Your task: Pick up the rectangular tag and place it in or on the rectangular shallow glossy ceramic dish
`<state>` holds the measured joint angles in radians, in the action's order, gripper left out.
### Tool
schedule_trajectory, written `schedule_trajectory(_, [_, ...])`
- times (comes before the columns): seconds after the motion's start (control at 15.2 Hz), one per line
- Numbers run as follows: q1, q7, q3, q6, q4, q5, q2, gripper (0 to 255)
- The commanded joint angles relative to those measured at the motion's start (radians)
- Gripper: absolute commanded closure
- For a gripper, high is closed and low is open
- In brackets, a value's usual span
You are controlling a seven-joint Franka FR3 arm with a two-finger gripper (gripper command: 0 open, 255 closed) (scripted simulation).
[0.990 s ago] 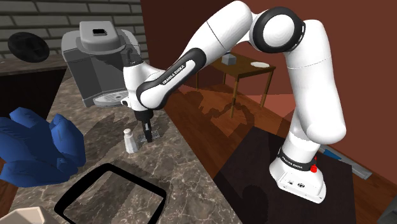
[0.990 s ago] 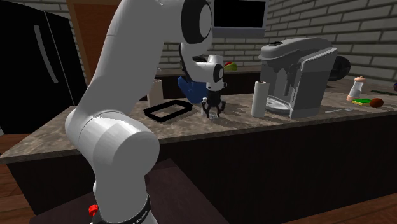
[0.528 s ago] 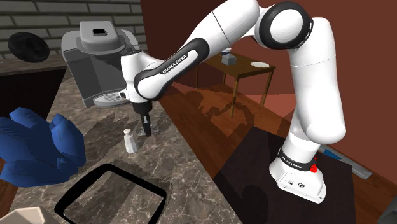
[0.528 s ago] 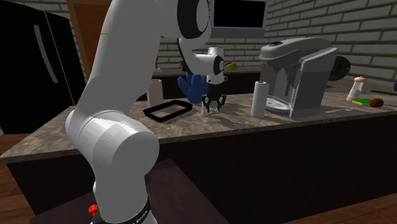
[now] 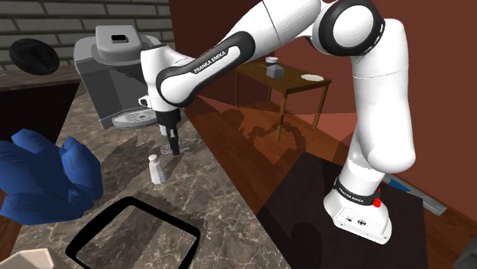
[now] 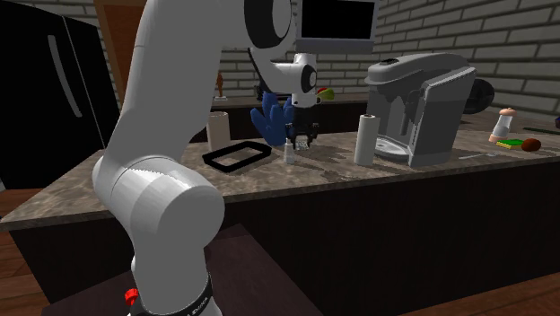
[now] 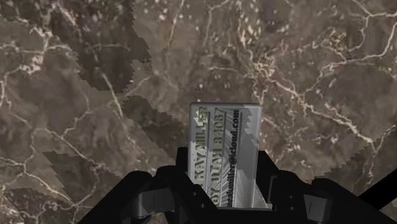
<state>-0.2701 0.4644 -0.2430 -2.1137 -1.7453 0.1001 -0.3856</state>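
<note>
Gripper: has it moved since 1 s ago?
Yes. In the shoulder view the gripper has risen, up and away from the small white bottle and toward the coffee machine, with the tag clasped between its fingers.

"FRANKA EMIKA" on arm (image 5: 229, 50); "icloud.com" on tag (image 7: 226, 153)
</note>
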Motion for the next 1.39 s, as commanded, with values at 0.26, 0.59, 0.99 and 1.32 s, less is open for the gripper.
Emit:
schedule_trajectory(0.26, [0.003,0.006,-0.004,0.058,0.027,-0.010,0.031,255])
schedule_trajectory(0.59, [-0.071,-0.103,-0.036,0.059,0.025,0.001,0.032,255])
schedule_trajectory(0.99, [-0.165,-0.236,-0.072,0.076,0.064,0.022,0.005,255])
schedule_trajectory(1.32, [-0.250,-0.345,-0.096,0.102,0.132,0.046,-0.042,255])
